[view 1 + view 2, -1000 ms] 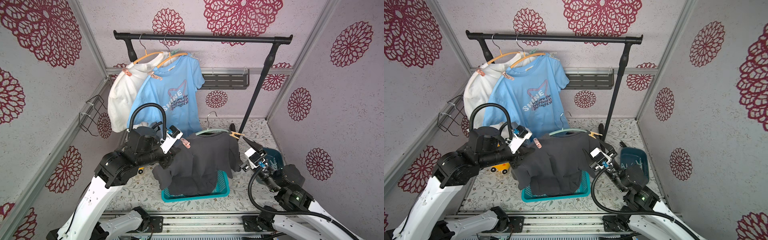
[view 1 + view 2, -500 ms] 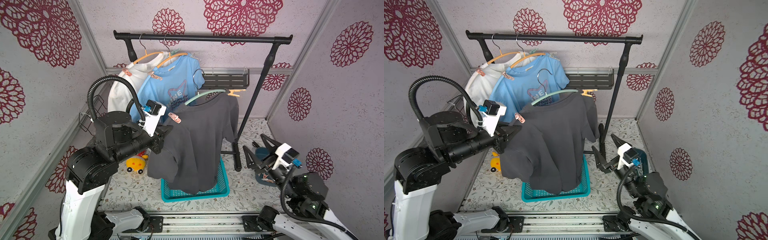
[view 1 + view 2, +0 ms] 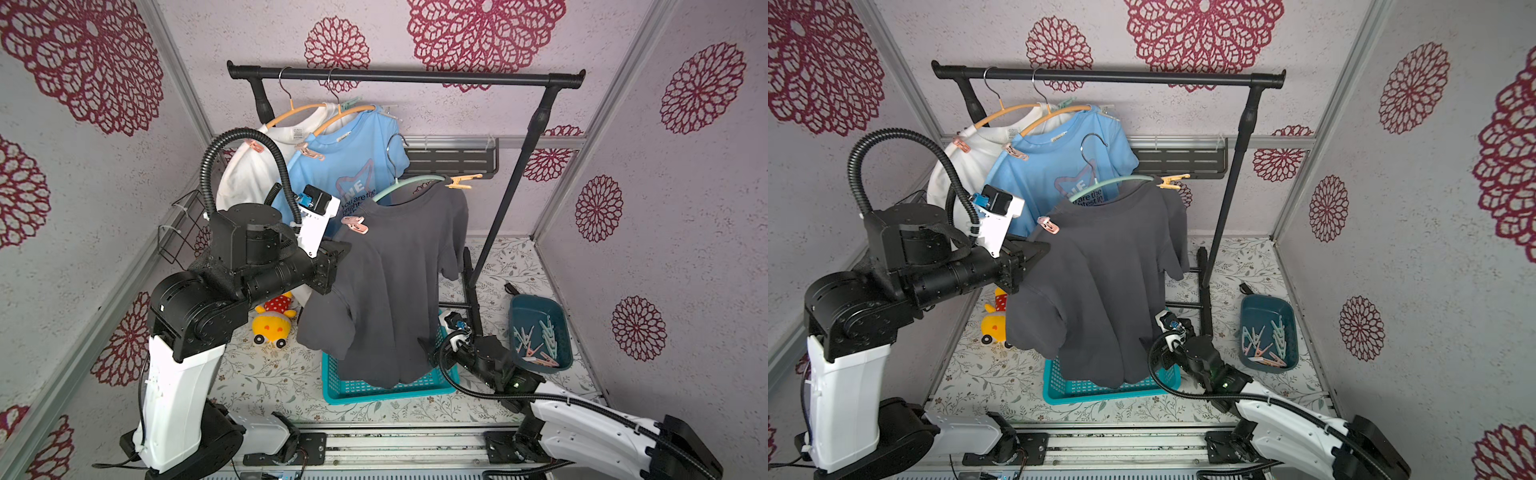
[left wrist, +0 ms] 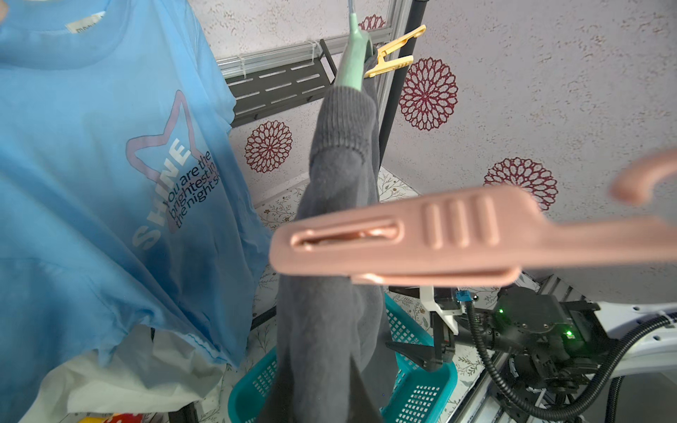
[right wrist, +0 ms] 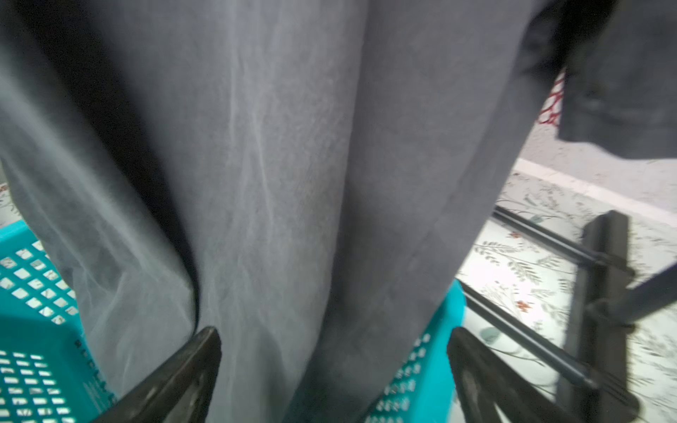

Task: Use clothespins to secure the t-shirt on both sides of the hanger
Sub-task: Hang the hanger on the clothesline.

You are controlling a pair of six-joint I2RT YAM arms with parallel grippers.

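A second ago the dark grey t-shirt [image 3: 395,282] sagged low over the teal basket [image 3: 374,392] with a gripper at each shoulder. It has since been lifted and now hangs high in front of the black rail [image 3: 415,77], much as it did half a second ago. The right gripper [image 5: 335,331], which then pointed up beside the rack's post, has dropped to the shirt's hem above the basket. Its tapered black fingers [image 5: 205,351] stand wide apart and empty, the cloth hanging just ahead of them. The left gripper [image 3: 338,251] is closed narrow on the shirt's near shoulder, carrying the garment and its mint-green hanger [image 3: 409,185], whose bare wire hook floats free below the rail. A pink clothespin [image 4: 403,238], smooth matte plastic with three ribs and a slotted window, pinches that shoulder; a yellow-orange clothespin [image 3: 463,181] bites the far one. The shirt is soft washed knit, ribbed at the collar, falling in long folds. The basket is rigid plastic with square-mesh walls. Spare clothespins [image 3: 536,340] lie heaped in a dark teal tub [image 3: 519,309] on the floral floor.
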